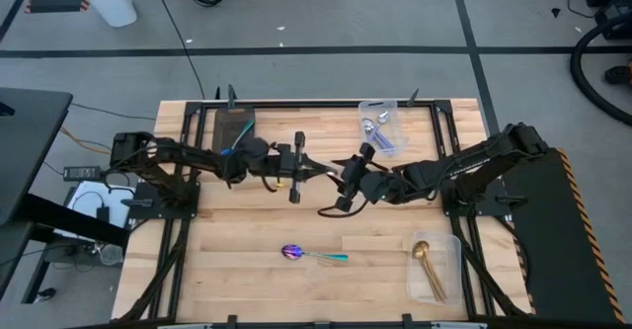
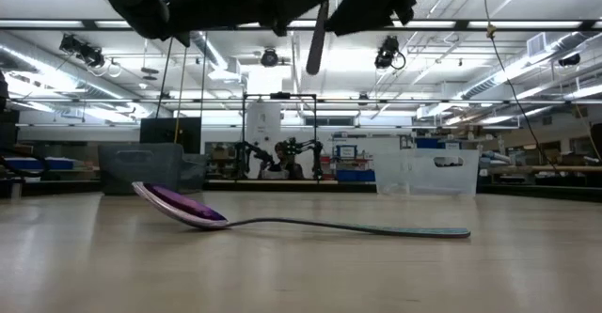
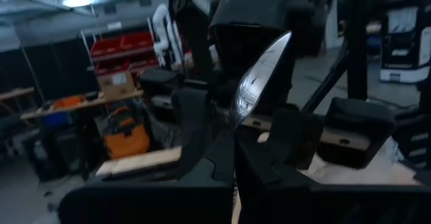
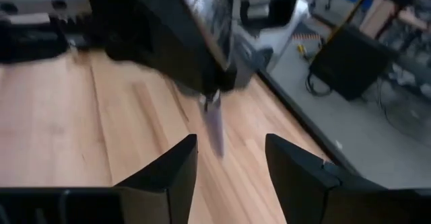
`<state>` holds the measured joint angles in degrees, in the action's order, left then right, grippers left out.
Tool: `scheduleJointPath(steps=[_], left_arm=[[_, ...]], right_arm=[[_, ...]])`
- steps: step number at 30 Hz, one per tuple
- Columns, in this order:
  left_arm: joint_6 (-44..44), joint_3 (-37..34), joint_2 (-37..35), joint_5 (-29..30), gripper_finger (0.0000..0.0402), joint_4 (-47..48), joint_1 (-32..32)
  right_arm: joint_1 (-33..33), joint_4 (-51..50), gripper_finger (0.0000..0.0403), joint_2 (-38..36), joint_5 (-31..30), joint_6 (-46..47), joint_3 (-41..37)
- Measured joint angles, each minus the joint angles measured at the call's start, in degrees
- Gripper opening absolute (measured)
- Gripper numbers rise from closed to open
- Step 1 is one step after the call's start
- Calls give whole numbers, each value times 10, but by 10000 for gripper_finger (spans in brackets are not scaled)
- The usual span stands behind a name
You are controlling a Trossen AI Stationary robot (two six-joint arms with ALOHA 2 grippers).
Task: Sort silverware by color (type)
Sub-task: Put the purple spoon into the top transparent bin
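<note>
My left gripper (image 1: 318, 171) is shut on a spoon with a silver bowl (image 3: 259, 76) and a lavender handle (image 4: 215, 126), held above the table's middle. My right gripper (image 4: 229, 167) faces it from the right, open. In the right wrist view the handle's tip shows just beyond the gap between its fingers, touching neither. A second spoon (image 1: 312, 255), with a purple bowl (image 2: 183, 205) and a teal handle, lies on the table near the front. It rests on the back of its bowl and the end of its handle. My left gripper pinches the spoon about its middle (image 3: 236, 126) between its two fingers, which reach out roughly level from the table's left. The fingers lie across the spoon. It stands roughly upright, lifted clear, with the bowl above the fingers and the handle (image 4: 215, 126) hanging below.
A clear bin (image 1: 381, 127) with silver-bowled spoons stands at the far edge, right of centre. Another clear bin (image 1: 435, 265) with gold spoons sits near the front right. A dark tray (image 1: 233, 125) lies at the far left. Bare wood stretches along the table's front left.
</note>
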<state>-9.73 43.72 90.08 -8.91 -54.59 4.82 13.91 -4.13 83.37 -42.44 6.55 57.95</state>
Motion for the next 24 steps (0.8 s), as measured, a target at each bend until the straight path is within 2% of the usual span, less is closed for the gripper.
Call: scheduleJointPath(steps=[7, 13, 18, 24], left_arm=[[1, 0, 0, 0, 5, -40, -14], [4, 0, 0, 0, 4, -63, -16], [16, 0, 0, 0, 4, -93, -16], [18, 0, 0, -1, 4, -91, -17]], right_arm=[[0, 89, 185, 0, 32, -85, 0], [0, 110, 179, 0, 50, -98, 0], [0, 109, 150, 0, 61, -98, 0], [-2, 106, 92, 0, 60, -98, 0]])
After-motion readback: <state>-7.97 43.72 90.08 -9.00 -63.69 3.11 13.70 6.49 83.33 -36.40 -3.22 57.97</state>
